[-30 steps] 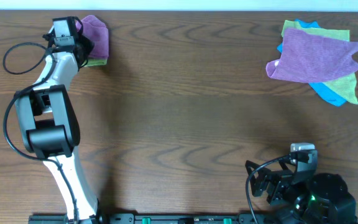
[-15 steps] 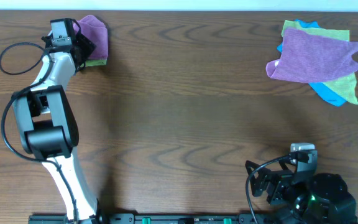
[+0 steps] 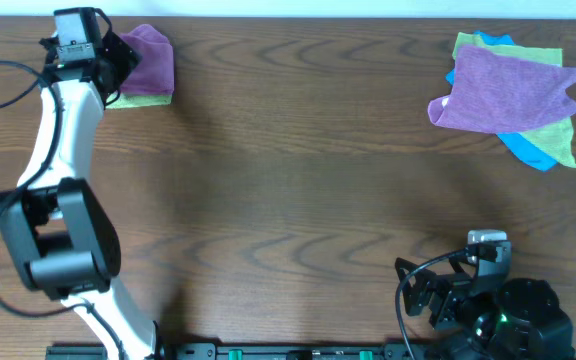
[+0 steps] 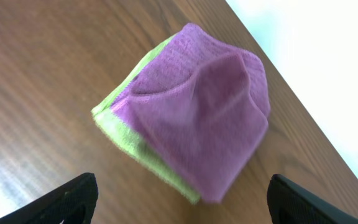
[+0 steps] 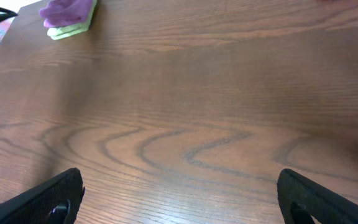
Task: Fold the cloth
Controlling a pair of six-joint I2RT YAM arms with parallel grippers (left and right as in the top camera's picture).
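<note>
since the earlier frame the left gripper (image 3: 116,62) has drawn back off the stack (image 3: 150,68), toward its left, so more of the green bottom layer now shows. the stack, the pile (image 3: 533,140) and the right gripper (image 3: 414,292) have not shifted.

overhead: the stack, purple folded over green, lies at the far edge of the table (image 3: 288,180). the left gripper sits just left of the stack, apart from it as far as can be told; its opening cannot be read from above. the pile lies well apart to the right of the stack, loose and unfolded, with a purple cloth (image 3: 508,90) uppermost over green and blue ones. the right gripper is well apart from the stack, at the near right, by its base.

left wrist: the stack (image 4: 191,124) fills the middle. the left gripper (image 4: 182,186) is spread wide, both fingers clear of the stack, with nothing between them. the purple layer bulges rather than lying flat.

right wrist: the right gripper (image 5: 180,186) is spread and empty over bare table. the stack (image 5: 70,15) is far off at upper left.

handling, as a judgement: the purple cloth looks light and limp, likely to sag and drag its neighbours. a pinch at a free corner or hem, lifted clear of the pile, seems a better hold than a grab at the middle. fetching it is probably the next step.
</note>
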